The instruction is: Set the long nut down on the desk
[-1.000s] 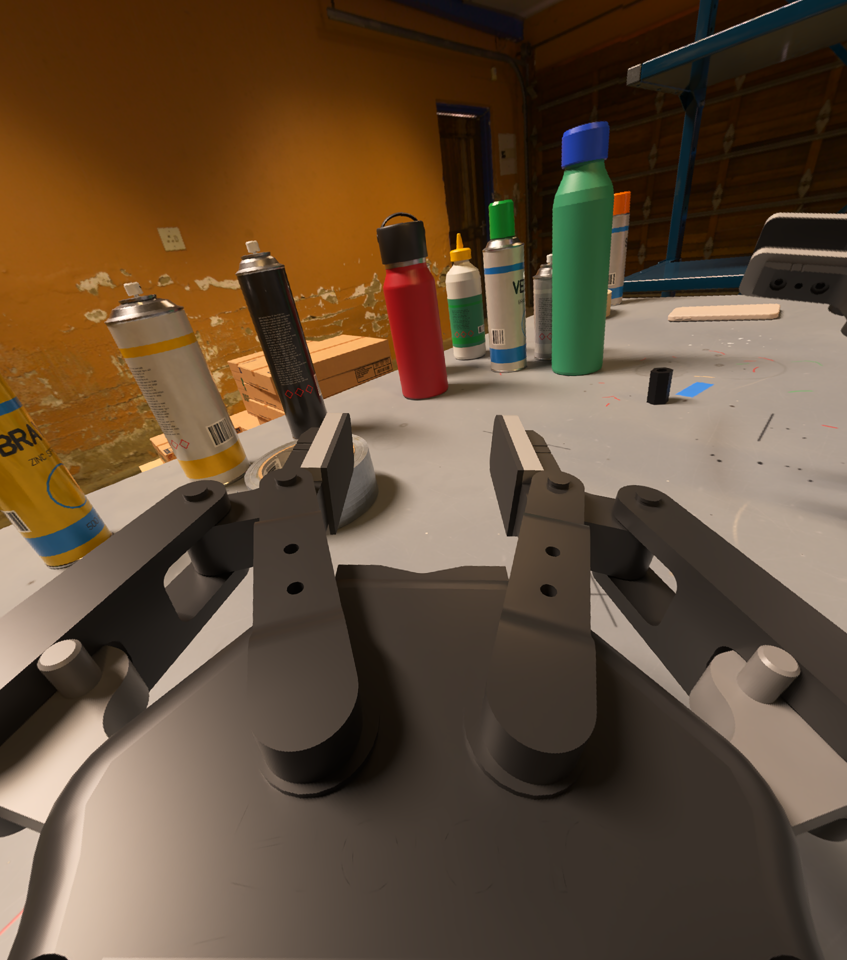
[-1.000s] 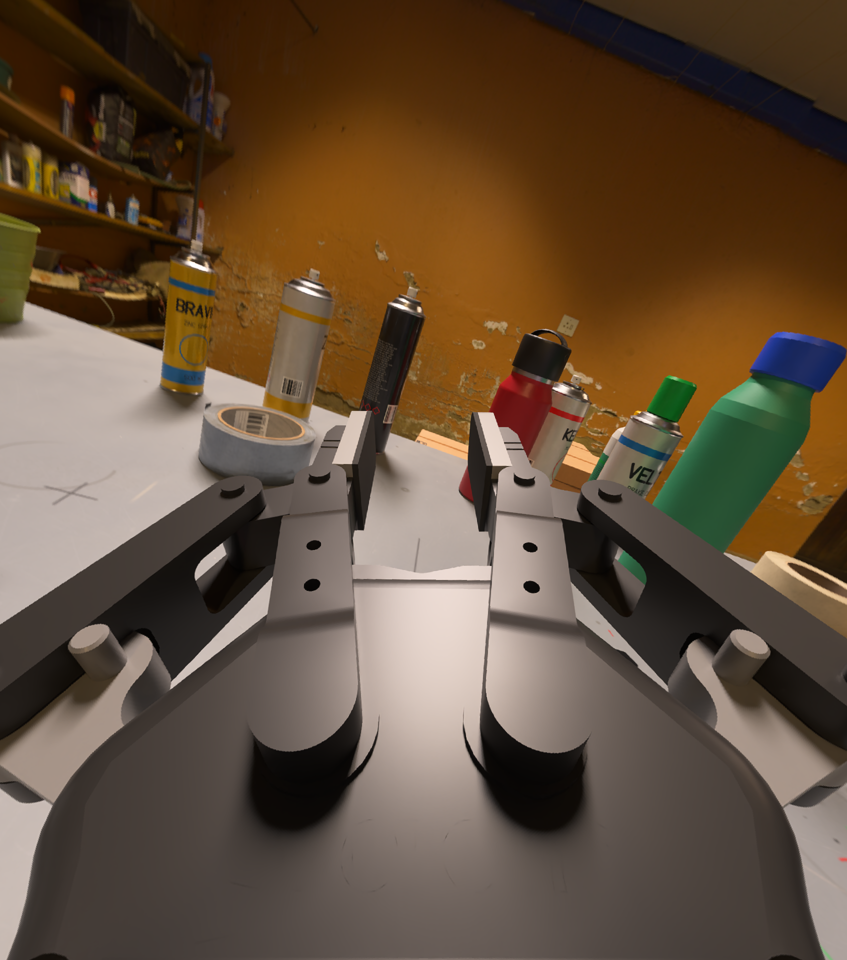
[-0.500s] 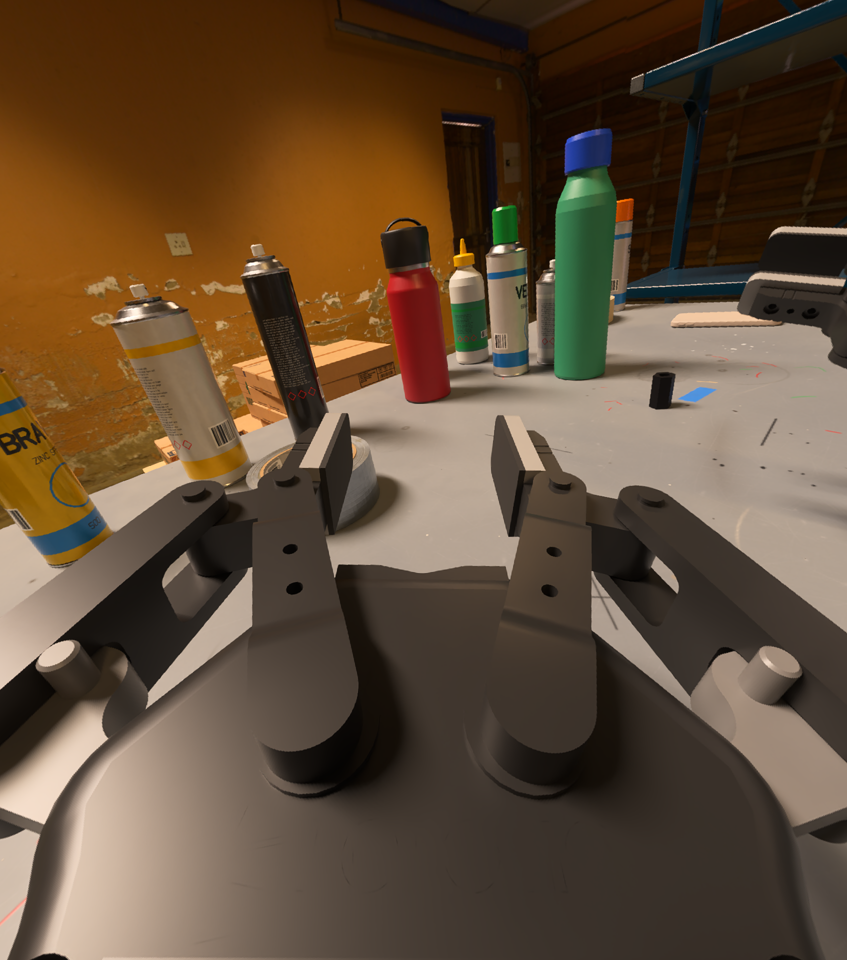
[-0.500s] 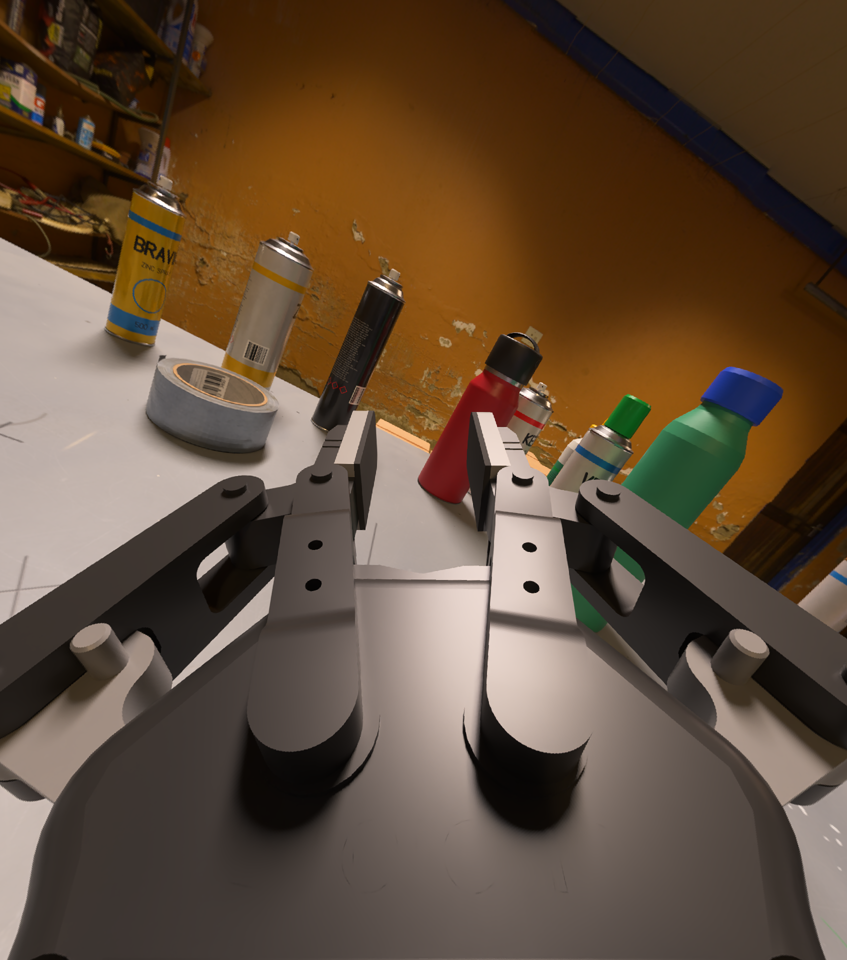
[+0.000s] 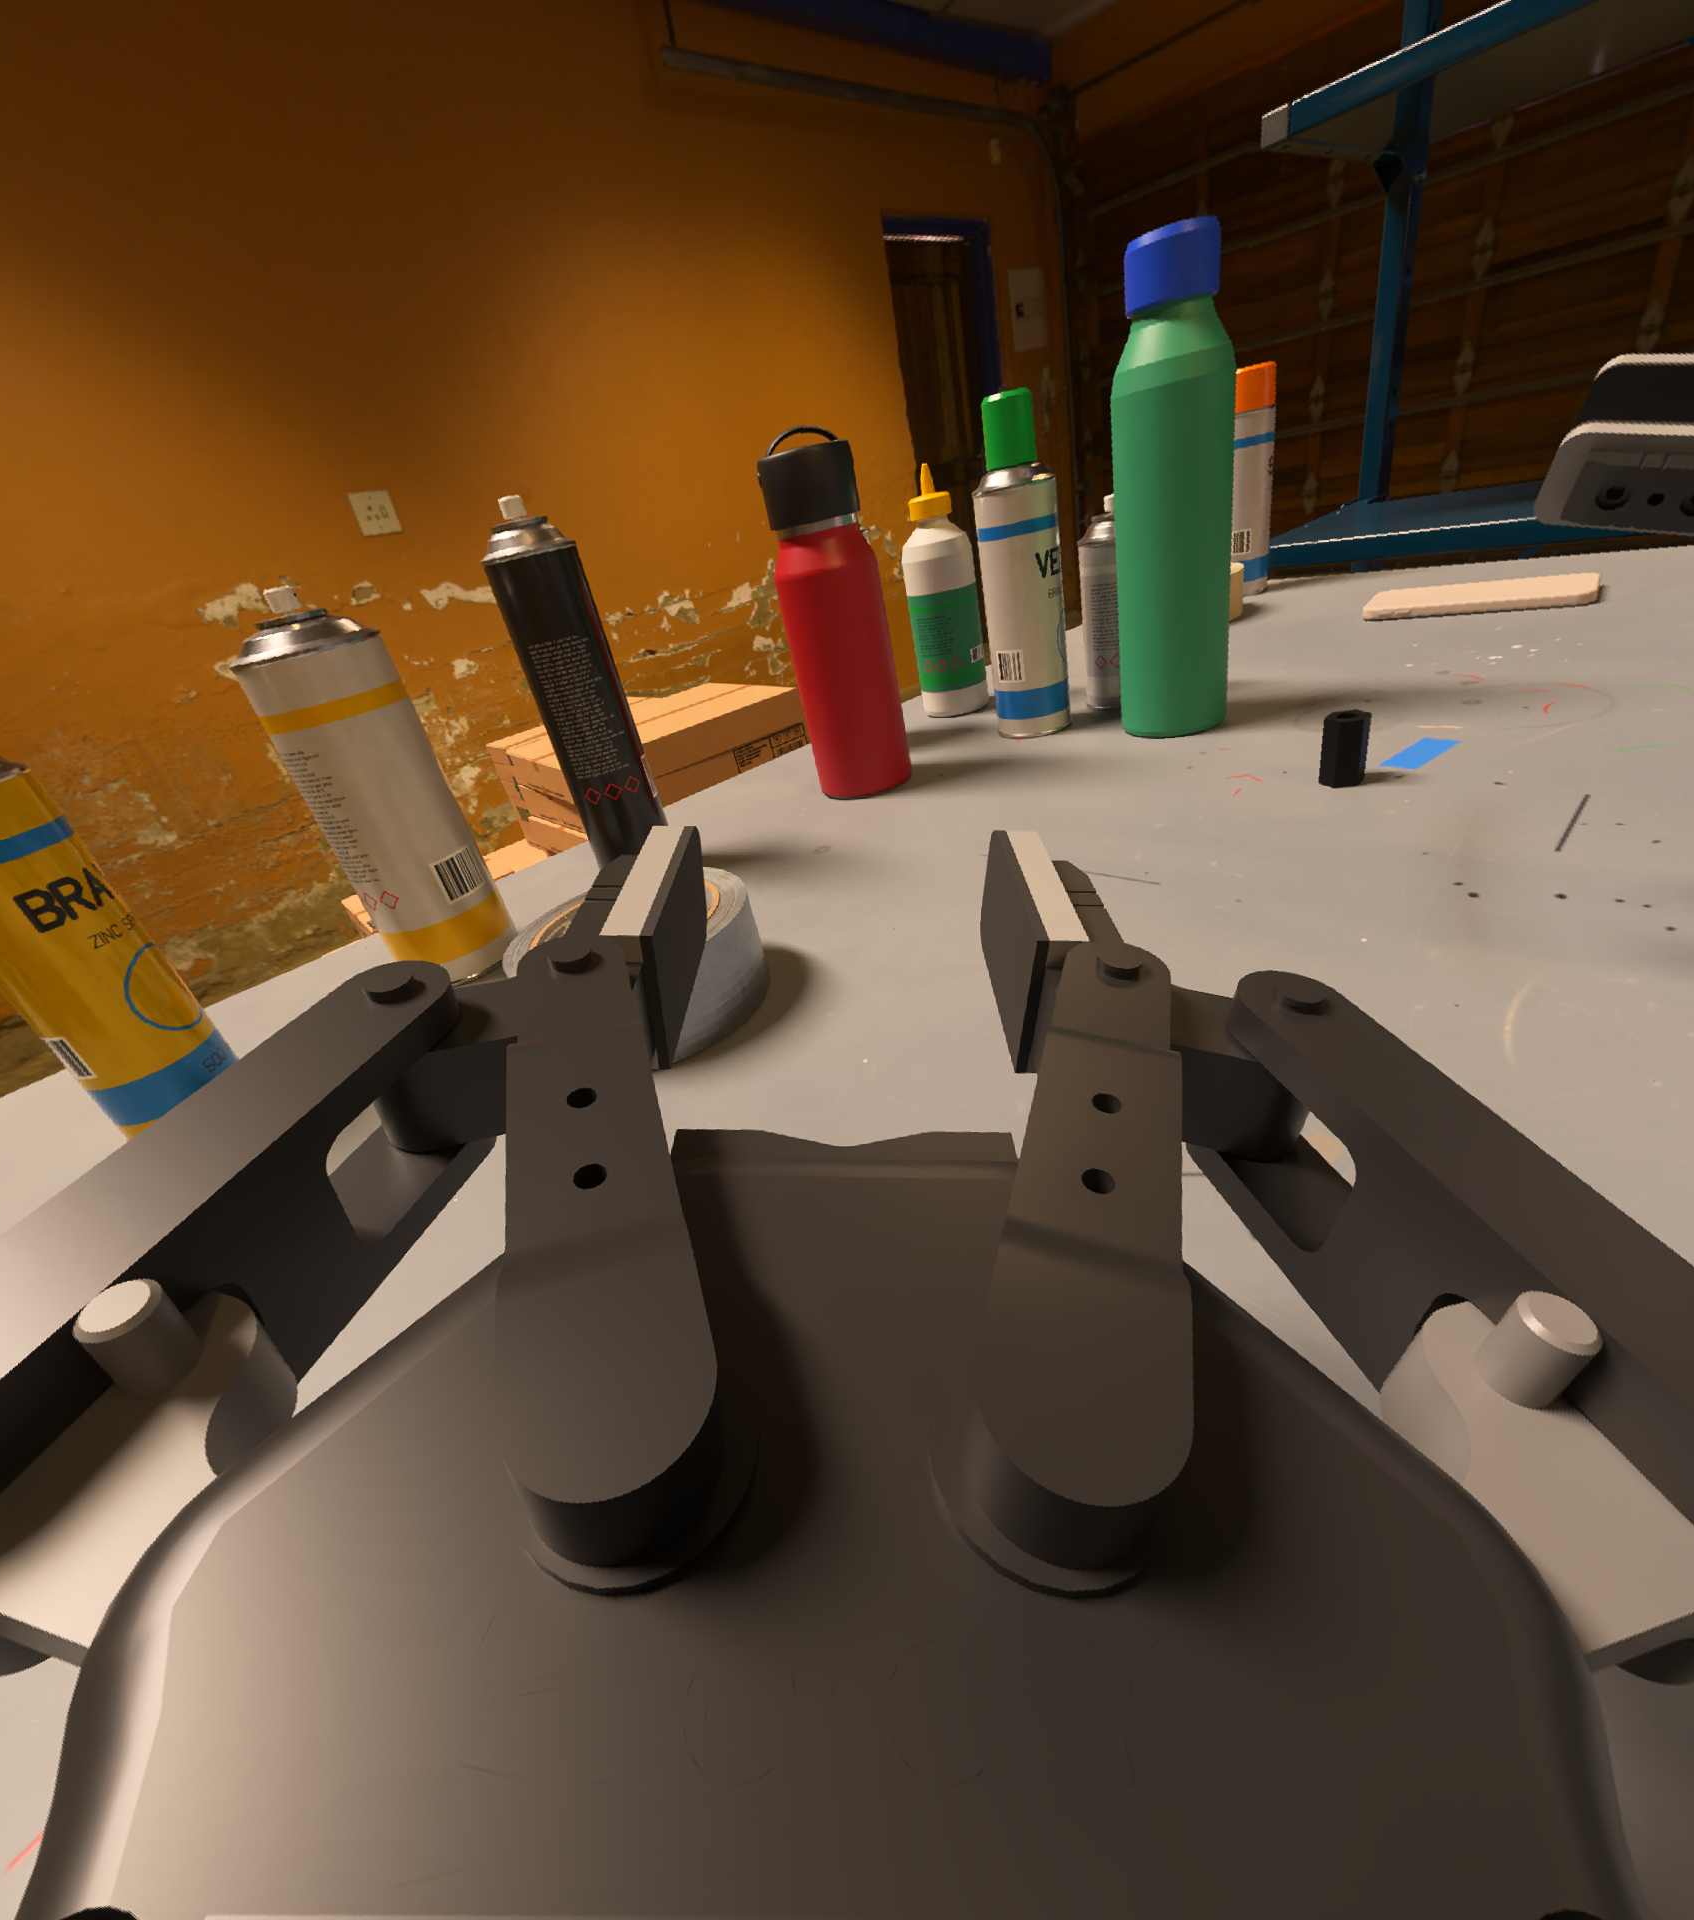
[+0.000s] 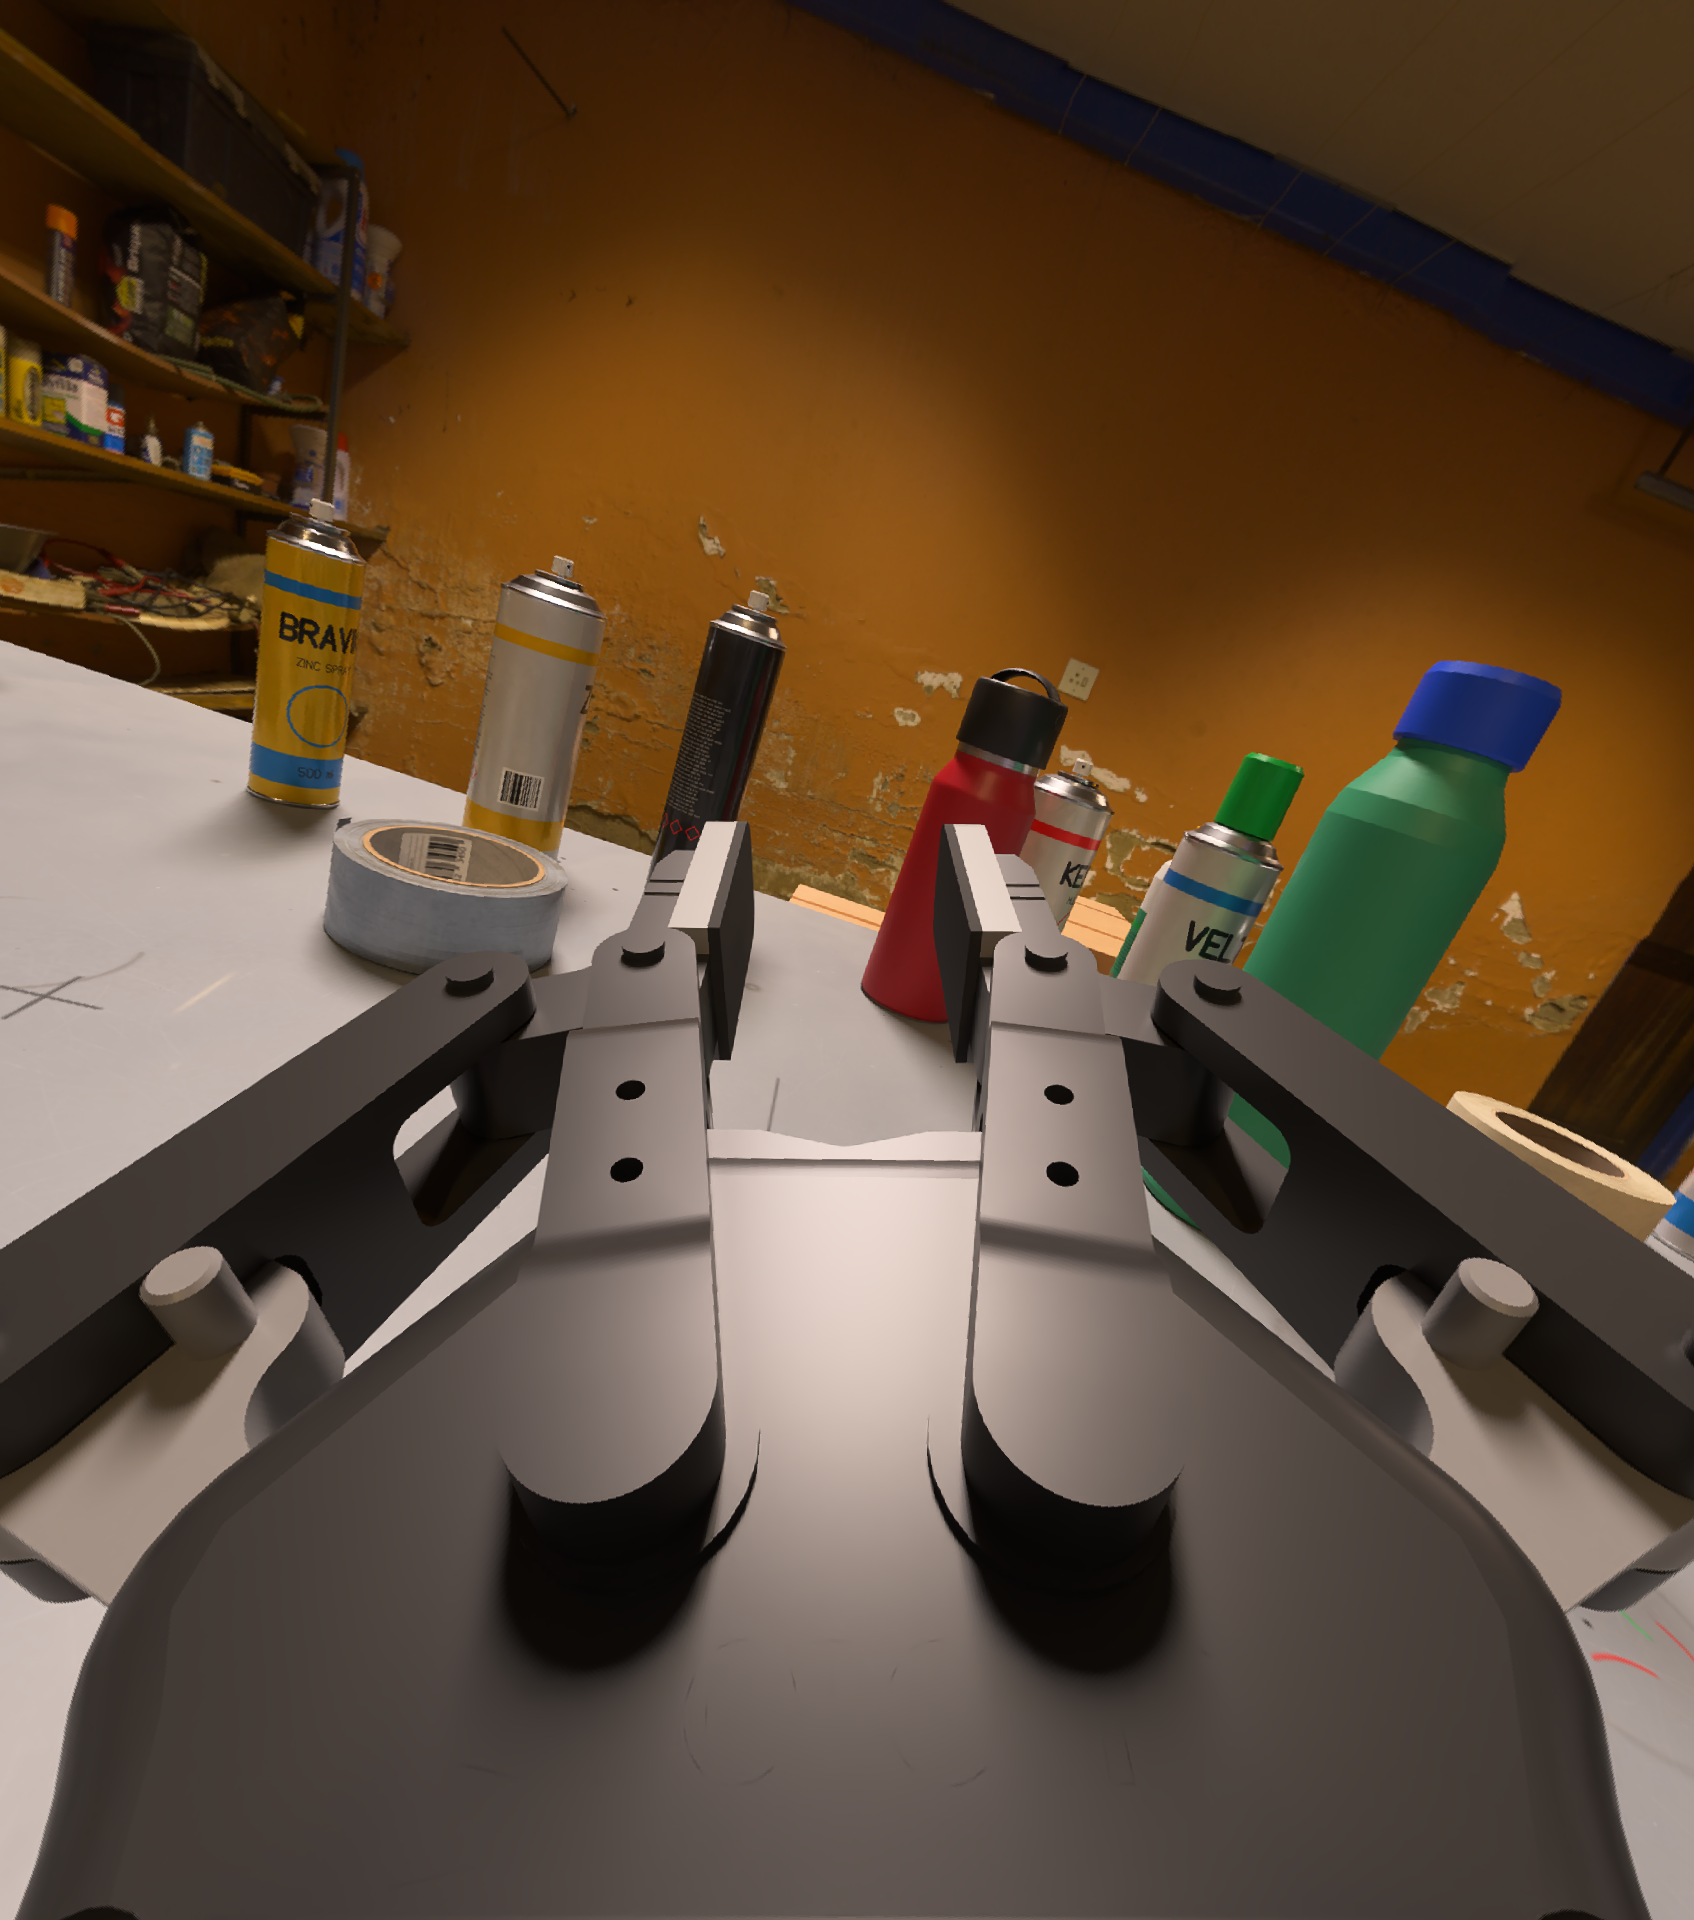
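Fingers: left gripper (image 5: 841,940) spread, empty | right gripper (image 6: 843,940) parted, empty | long nut (image 5: 1343,748) upright on desk (image 5: 1238,935)

Desk (image 5: 1290,935) open ahead of left gripper (image 5: 838,935), clear run to long nut (image 5: 1344,748) standing alone beside blue tape patch (image 5: 1419,752). Back edge blocked: row of spray cans (image 5: 375,800), red flask (image 5: 838,644), green bottle (image 5: 1170,499). Tape roll (image 5: 734,951) just behind left finger. Right gripper (image 6: 843,925) faces same row; beige tape roll (image 6: 1560,1164) at its right.
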